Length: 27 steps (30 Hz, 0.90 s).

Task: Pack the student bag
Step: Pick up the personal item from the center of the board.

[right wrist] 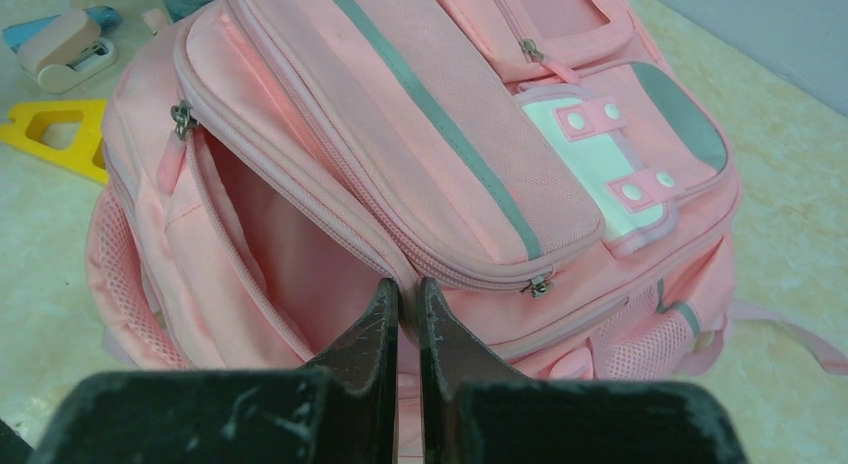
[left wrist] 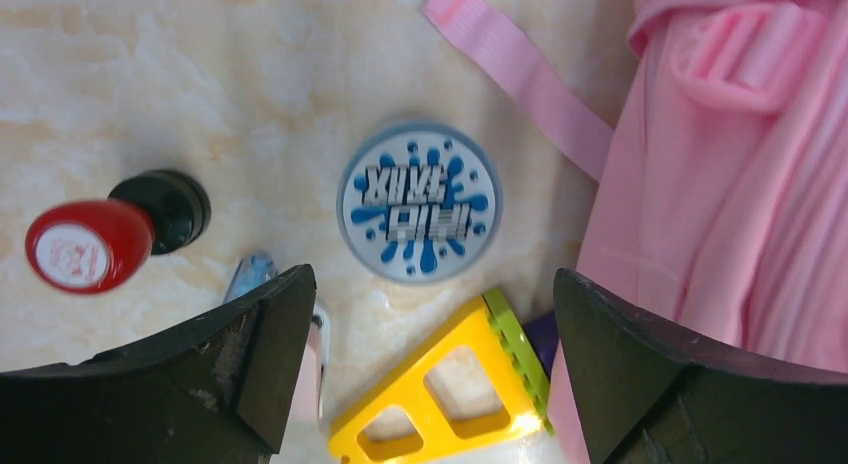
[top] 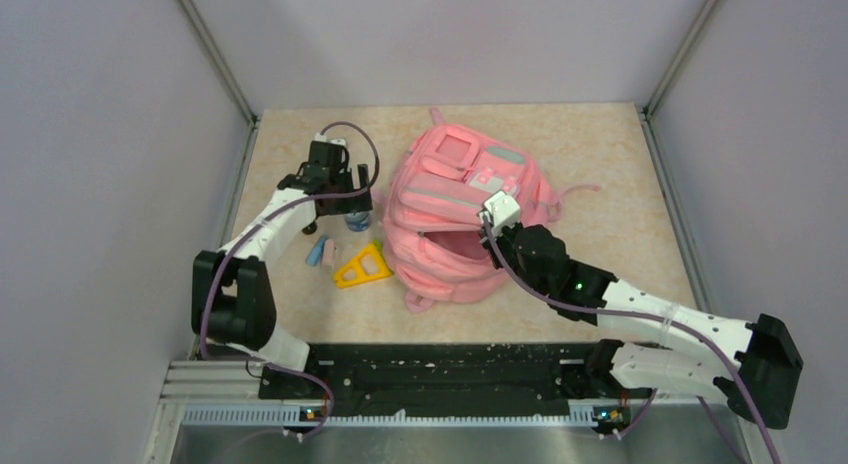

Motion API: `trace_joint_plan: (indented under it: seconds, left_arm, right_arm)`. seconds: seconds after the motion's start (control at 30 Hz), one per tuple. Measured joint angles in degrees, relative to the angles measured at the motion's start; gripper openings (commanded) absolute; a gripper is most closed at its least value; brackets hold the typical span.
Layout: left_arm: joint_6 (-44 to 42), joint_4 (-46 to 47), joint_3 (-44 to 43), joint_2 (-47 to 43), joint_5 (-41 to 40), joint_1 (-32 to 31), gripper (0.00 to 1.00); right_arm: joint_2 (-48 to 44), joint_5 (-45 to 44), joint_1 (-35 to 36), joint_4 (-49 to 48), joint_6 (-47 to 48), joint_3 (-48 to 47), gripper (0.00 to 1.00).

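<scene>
A: Left side first?

B: Left jaws wide open, nothing held, hanging over the jar point(left wrist: 420, 204). Stamp point(left wrist: 75, 246) at its 9 o'clock, yellow ruler point(left wrist: 480, 326) at its 6. Looks lined up to drop on the jar for a pick.

A: Bag?

B: Bag point(top: 460, 214) in the middle of the table point(top: 600, 144), at 3 o'clock of those items. It's lying on its back, pockets up. Long axis roughly 12-to-6 in the top view, mouth gaping toward 6, at the arms.

A: Right side?

B: Right jaws closed, seemingly pinching the mouth's upper lip on the bag's 3 o'clock side. My read: propping the mouth open for loading.
</scene>
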<state>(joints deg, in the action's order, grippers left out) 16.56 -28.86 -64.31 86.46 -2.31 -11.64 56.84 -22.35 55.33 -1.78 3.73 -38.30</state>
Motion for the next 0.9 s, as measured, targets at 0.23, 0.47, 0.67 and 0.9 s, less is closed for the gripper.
trace_joint_plan:
  seconds: [0.23,0.47,0.67,0.9]
  left_arm:
    - [-0.2,-1.2,-7.5,11.7,-1.9,0.9,0.95]
    - [-0.5,-1.8,-8.6,15.1,-3.3,1.4,0.90]
    - [-1.4,-1.8,-8.9,16.6,-1.7,1.4,0.31]
    - [-1.5,-1.9,-8.8,16.2,0.6,1.5,0.17]
  right_arm:
    - [-1.0,1.2,0.0,-0.8,-0.8,1.3,0.00]
    - [-1.4,2.0,0.0,-1.9,-1.4,2.3,0.00]
    - [-1.4,2.3,0.0,-2.1,-2.4,2.3,0.00]
    - [-1.4,2.3,0.0,-2.1,-2.5,2.3,0.00]
